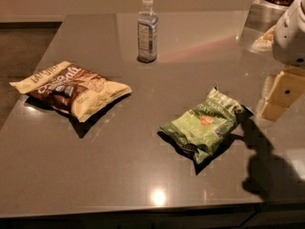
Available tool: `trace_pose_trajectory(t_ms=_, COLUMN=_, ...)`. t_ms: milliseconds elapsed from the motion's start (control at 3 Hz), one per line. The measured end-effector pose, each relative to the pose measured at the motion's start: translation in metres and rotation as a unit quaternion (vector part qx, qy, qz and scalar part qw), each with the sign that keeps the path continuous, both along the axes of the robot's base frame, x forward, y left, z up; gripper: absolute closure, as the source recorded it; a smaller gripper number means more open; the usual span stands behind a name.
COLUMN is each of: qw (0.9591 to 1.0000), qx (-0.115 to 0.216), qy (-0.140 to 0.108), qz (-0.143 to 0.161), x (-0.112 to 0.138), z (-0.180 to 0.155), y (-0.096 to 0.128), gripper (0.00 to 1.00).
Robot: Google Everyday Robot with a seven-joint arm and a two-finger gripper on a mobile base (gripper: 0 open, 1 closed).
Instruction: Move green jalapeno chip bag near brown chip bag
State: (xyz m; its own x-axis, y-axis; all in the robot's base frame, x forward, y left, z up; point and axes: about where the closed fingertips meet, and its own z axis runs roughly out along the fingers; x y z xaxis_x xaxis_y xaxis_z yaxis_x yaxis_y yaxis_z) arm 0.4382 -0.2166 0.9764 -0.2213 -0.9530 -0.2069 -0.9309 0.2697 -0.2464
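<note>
The small crinkly light-green jalapeno chip bag (205, 125) lies flat, with the larger brown-and-cream chip bag (71, 87) well apart to its left. The cream gripper (280, 98) hangs just right of the green bag; it is spread open. It is best to pinch the puffed middle, not an edge.

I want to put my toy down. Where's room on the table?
Bare grey tabletop between the brown-and-cream crinkly chip bag and the green crinkly chip bag, and along the front edge. Crowded at right: the robot's gripper hovers beside the green bag.
</note>
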Motion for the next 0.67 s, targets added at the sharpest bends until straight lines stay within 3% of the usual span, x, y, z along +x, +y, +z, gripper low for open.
trace_pose_trajectory(t_ms=667, qw=0.9999, qx=0.010, qy=0.004, qz=0.012, x=0.002, z=-0.016, y=0.019, gripper=0.00)
